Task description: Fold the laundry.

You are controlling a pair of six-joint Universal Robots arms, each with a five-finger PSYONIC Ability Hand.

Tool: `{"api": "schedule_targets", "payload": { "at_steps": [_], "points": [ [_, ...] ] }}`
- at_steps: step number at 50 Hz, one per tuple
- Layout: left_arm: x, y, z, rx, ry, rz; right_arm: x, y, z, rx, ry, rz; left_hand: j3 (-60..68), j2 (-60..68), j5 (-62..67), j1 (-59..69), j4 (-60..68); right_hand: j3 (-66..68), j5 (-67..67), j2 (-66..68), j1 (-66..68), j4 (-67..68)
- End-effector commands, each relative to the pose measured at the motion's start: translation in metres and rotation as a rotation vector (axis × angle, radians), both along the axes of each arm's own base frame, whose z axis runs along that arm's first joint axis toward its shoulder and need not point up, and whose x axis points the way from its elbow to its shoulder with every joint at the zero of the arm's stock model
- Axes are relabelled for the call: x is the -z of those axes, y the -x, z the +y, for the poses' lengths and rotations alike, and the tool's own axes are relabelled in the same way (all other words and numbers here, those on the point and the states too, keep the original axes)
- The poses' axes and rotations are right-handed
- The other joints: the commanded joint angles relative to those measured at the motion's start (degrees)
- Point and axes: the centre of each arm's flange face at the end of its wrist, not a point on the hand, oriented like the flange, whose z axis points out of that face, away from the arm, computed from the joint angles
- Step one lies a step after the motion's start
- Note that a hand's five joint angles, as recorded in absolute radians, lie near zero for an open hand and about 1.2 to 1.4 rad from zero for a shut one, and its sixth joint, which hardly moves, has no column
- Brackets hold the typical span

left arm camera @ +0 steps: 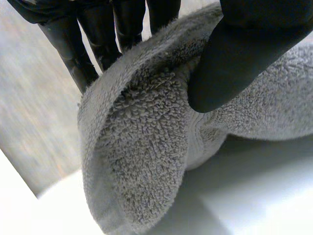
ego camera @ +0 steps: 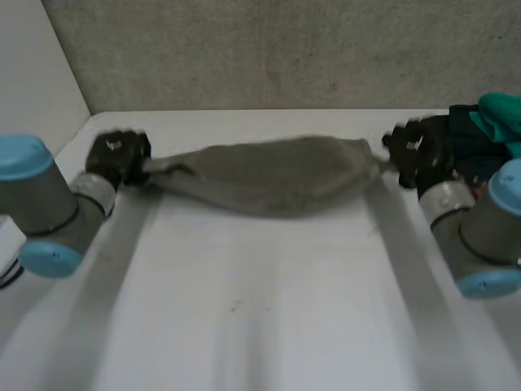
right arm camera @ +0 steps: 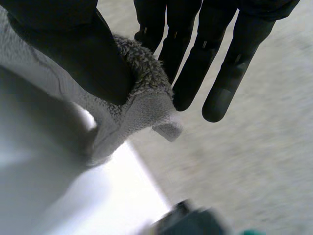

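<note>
Head view: the towel (ego camera: pixel 269 175) hangs stretched across the upper middle of the frame, between my left hand (ego camera: pixel 118 156) at left and my right hand (ego camera: pixel 411 151) at right, over the table (ego camera: pixel 260 326). I judge no fold is made yet; all the folding remains.

Left wrist view: my thumb (left arm camera: pixel 244 54) clamps one towel end against my fingers (left arm camera: pixel 105 44).

Right wrist view: my thumb pinches the other corner against my fingers.
</note>
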Motion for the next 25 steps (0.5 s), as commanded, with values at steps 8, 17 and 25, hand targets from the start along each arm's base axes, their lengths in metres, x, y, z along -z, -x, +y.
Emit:
{"api": "schedule_targets", "payload": {
  "at_steps": [8,17,25],
  "points": [
    [0.037,-0.016,0.045,0.015,-0.090,-0.231,0.036,0.007,0.035,-0.022,-0.149,0.038,-25.37,-25.89,-23.42,-21.51,-26.05,11.75,12.28,13.11,16.91,11.42],
    [0.024,-0.008,0.065,0.037,0.063,-0.252,0.032,0.009,0.043,-0.022,-0.154,0.038,-27.92,-28.45,-25.98,-24.07,-28.61,11.75,12.28,13.11,16.91,11.42],
    [0.030,0.006,0.072,0.079,0.099,-0.248,0.034,0.007,0.046,-0.026,-0.171,0.047,-27.76,-28.28,-25.81,-23.90,-28.44,11.75,12.28,13.11,16.91,11.42]
  ]
}}
